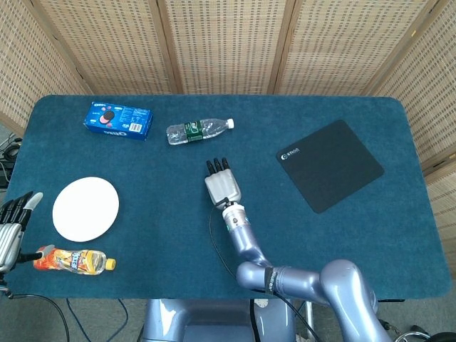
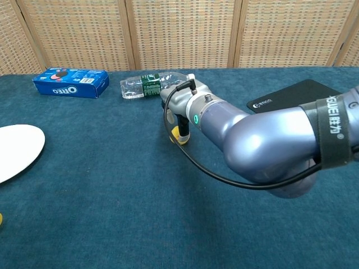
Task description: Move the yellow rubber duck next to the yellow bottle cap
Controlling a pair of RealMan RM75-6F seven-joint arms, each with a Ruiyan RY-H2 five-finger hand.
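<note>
The right hand [image 2: 182, 106] sits mid-table, palm down over the duck [image 2: 179, 134], opening wider; only a yellow sliver shows beneath. The left hand [image 1: 13, 224] idles spread at the table's edge, nearer the cap [image 1: 111, 264].

The right arm reaches from the table's near edge toward its middle, wrist straight, a black cable looping beside the forearm. The right hand [image 1: 222, 187] lies palm down, its dark fingertips [image 1: 217, 165] pointing toward the far edge. The left hand [image 1: 12, 226] hangs off the near left corner, fingers loosely extended and apart.
</note>
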